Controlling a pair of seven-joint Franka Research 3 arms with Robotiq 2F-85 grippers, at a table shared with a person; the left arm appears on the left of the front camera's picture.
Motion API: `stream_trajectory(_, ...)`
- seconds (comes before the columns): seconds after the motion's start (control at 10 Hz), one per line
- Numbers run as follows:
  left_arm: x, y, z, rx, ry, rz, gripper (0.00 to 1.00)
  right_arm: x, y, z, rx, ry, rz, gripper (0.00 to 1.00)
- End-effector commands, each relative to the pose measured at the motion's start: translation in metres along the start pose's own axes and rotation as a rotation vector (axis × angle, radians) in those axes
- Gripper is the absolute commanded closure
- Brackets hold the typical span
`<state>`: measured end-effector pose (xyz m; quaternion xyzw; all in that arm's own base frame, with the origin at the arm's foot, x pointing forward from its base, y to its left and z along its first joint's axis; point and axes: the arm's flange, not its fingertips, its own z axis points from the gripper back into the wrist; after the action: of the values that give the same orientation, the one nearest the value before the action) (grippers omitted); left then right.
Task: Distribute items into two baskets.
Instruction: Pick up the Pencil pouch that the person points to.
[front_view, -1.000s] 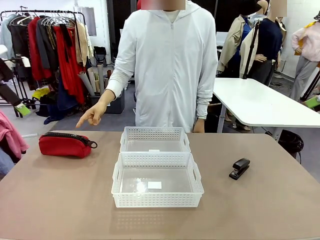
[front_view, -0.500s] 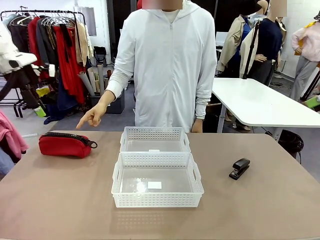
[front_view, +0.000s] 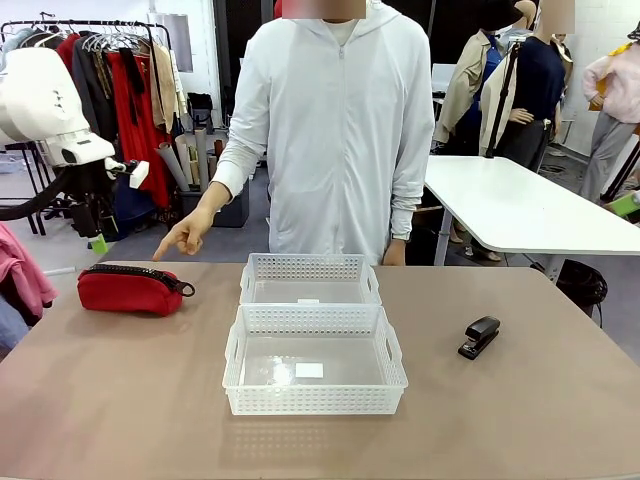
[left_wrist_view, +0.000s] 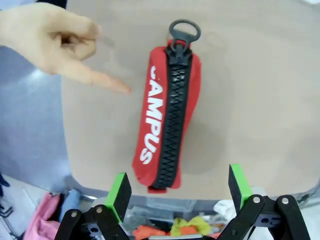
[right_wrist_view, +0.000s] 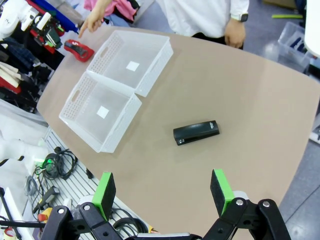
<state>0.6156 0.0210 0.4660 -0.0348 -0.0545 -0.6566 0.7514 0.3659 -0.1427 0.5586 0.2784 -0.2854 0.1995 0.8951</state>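
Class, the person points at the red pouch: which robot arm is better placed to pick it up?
Left, probably: the left gripper hangs open above the pouch, while the right gripper, also open, faces the stapler, far from the pouch.

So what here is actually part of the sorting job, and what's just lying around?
Part of the job: red pouch, black stapler, near white basket, far white basket.
Just lying about: clothes rack, white table behind the person.
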Motion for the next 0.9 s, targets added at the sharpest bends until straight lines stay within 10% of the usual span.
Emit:
stream_trajectory(0.0, -0.011, 0.025, -0.005, 0.041, -0.002, -0.069, 0.00, 0.001, 0.001, 0.000, 0.003, -0.002, 0.004, 0.00)
stream_trajectory(0.8, 0.002, 0.038, -0.035, -0.084, -0.028, -0.139, 0.00, 0.001, 0.001, 0.000, 0.003, -0.002, 0.004, 0.00)
